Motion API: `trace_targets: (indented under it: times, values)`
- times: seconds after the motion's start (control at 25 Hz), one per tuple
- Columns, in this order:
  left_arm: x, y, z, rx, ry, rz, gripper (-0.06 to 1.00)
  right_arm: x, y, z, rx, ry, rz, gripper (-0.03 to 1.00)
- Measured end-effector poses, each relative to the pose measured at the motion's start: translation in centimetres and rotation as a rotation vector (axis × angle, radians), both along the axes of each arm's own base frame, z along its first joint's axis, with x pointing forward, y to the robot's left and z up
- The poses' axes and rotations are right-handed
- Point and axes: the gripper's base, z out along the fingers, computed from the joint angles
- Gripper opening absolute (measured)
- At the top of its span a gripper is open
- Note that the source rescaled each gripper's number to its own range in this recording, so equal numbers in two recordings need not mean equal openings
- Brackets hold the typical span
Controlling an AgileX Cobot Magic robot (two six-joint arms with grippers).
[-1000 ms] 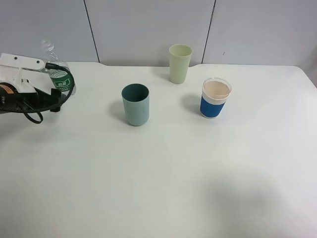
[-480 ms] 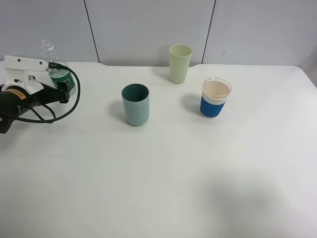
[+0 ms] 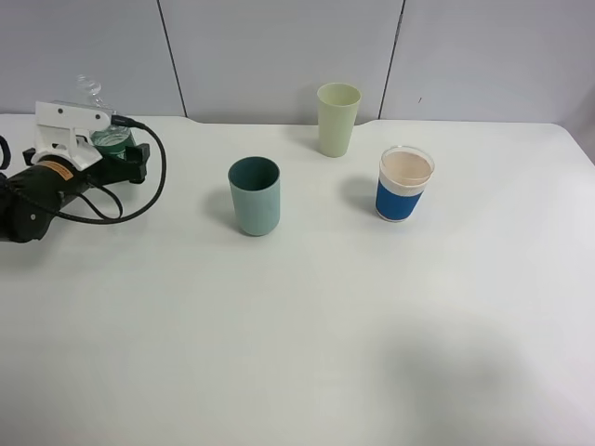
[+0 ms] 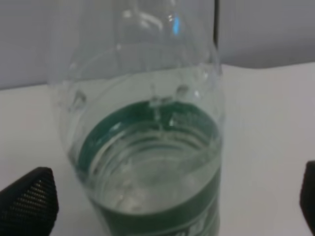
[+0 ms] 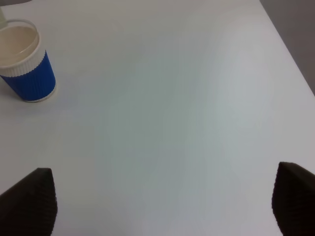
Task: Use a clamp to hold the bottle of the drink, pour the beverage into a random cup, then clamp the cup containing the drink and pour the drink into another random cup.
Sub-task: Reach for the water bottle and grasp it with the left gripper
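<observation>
One bottle (image 4: 147, 137) | between fingers of left claw (image 4: 167, 204) (upright) | claw released, spread wide

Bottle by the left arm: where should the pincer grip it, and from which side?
Grip the bottle at its green label band, coming in level from the side. It stands upright, round and straight-walled there; the shoulder above tapers. The open left pincer straddles it.

bottle (image 4: 147, 147): clear, dark green label band
middle tumbler (image 3: 254, 195): teal, darker inside
far tumbler (image 3: 337, 119): pale yellow-green
ribbed cup (image 3: 404, 184): blue body, white rim band
table (image 3: 297, 353): white
</observation>
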Motion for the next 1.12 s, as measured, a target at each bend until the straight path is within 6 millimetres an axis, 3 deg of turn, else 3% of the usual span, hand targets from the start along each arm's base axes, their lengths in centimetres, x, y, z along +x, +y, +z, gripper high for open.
trace_targets:
  times: [0.28,0.6,0.68,0.72,0.76,0.8,0.96,1.12]
  values:
    - [2.6,-0.1,-0.6,-0.046,-0.038,0.004,1.00,0.0,0.0,0.0,0.000,0.000,0.000,0.71]
    - [2.8,-0.1,-1.0,-0.075,-0.028,0.009,0.98,0.0,0.0,0.0,0.000,0.000,0.000,0.71]
    - [2.8,-0.1,-1.0,-0.076,-0.027,0.007,0.76,0.0,0.0,0.0,0.000,0.000,0.000,0.71]
    - [2.8,-0.1,-1.1,-0.075,-0.024,0.006,0.52,0.0,0.0,0.0,0.000,0.000,0.000,0.71]
    - [2.8,-0.1,-1.1,-0.076,-0.022,0.008,0.20,0.0,0.0,0.0,0.000,0.000,0.000,0.71]
    - [2.8,-0.1,-1.1,-0.076,-0.021,0.006,0.01,0.0,0.0,0.0,0.000,0.000,0.000,0.71]
    - [2.8,-0.1,-1.1,-0.073,-0.016,0.001,0.09,0.0,0.0,0.0,0.000,0.000,0.000,0.71]
    - [2.8,-0.2,-1.1,-0.070,-0.016,-0.010,0.09,0.0,0.0,0.0,0.000,0.000,0.000,0.71]
